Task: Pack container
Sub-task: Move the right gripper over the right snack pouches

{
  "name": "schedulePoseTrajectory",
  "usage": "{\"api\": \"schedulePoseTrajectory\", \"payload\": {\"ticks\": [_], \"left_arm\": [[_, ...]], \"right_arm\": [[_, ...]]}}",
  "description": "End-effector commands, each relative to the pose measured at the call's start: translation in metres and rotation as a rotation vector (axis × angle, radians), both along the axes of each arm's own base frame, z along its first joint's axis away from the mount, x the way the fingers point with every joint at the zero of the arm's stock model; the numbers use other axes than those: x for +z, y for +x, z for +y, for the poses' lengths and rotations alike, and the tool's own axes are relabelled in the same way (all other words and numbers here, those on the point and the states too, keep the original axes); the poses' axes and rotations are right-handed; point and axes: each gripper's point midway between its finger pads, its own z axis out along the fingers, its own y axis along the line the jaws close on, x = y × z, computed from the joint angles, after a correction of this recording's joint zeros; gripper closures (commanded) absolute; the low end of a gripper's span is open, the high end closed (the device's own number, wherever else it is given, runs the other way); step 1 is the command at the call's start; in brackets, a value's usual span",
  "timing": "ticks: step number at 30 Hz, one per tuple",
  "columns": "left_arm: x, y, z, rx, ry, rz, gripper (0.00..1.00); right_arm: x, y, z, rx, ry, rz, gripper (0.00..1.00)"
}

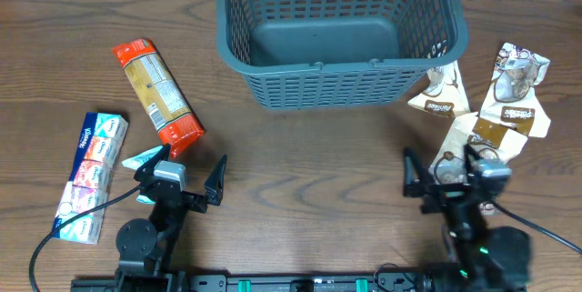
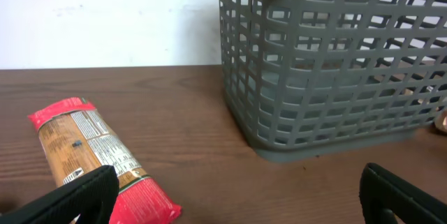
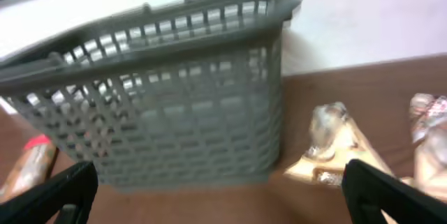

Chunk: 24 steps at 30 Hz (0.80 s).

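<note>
The dark grey slotted basket stands at the back middle of the table and looks empty; it also shows in the left wrist view and the right wrist view. A red and brown packet lies left of it, also in the left wrist view. My left gripper is open and empty, its left finger next to the packet's near end. My right gripper is open and empty, next to several tan triangular packets, one of which shows in the right wrist view.
A row of blue, white and pink tissue packs lies at the far left. A small teal packet lies by my left gripper. Cables run from both grippers out to the sides.
</note>
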Motion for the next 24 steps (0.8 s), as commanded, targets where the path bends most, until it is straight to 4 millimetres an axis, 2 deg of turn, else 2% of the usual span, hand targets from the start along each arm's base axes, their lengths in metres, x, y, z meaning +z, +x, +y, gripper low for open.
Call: {"api": "schedulePoseTrajectory", "payload": {"ticks": [1, 5, 8, 11, 15, 16, 18, 21, 23, 24], "left_arm": [[-0.016, -0.001, -0.004, -0.025, 0.015, 0.046, 0.02], [-0.017, -0.001, -0.004, -0.025, 0.015, 0.046, 0.01], [-0.017, -0.001, -0.004, -0.025, 0.015, 0.046, 0.02], [-0.017, -0.001, -0.004, -0.025, 0.015, 0.046, 0.01], [-0.017, -0.001, -0.004, -0.025, 0.015, 0.049, 0.02], [-0.018, -0.001, -0.004, -0.025, 0.015, 0.051, 0.01], [-0.020, -0.001, -0.004, -0.025, 0.016, 0.060, 0.01], [-0.023, -0.001, -0.004, -0.025, 0.018, 0.075, 0.01], [-0.025, 0.000, -0.004, -0.025, 0.019, 0.084, 0.01], [-0.026, 0.000, -0.004, -0.025, 0.019, 0.089, 0.01]], "right_arm": [[0.049, -0.010, -0.015, -0.064, -0.140, 0.025, 0.01], [0.075, -0.012, -0.033, -0.127, -0.242, 0.251, 0.01], [0.089, -0.004, -0.046, -0.162, -0.289, 0.432, 0.01], [0.110, 0.016, -0.045, -0.102, -0.338, 0.556, 0.01], [0.152, 0.056, -0.043, -0.045, -0.425, 0.539, 0.01], [0.160, 0.064, -0.048, -0.061, -0.454, 0.527, 0.01], [0.179, 0.082, -0.075, -0.213, -0.461, 0.524, 0.02], [0.190, 0.100, -0.108, -0.355, -0.437, 0.545, 0.21], [0.189, 0.111, -0.128, -0.415, -0.396, 0.562, 0.48], [0.185, 0.117, -0.138, -0.440, -0.377, 0.576, 0.56]]}}
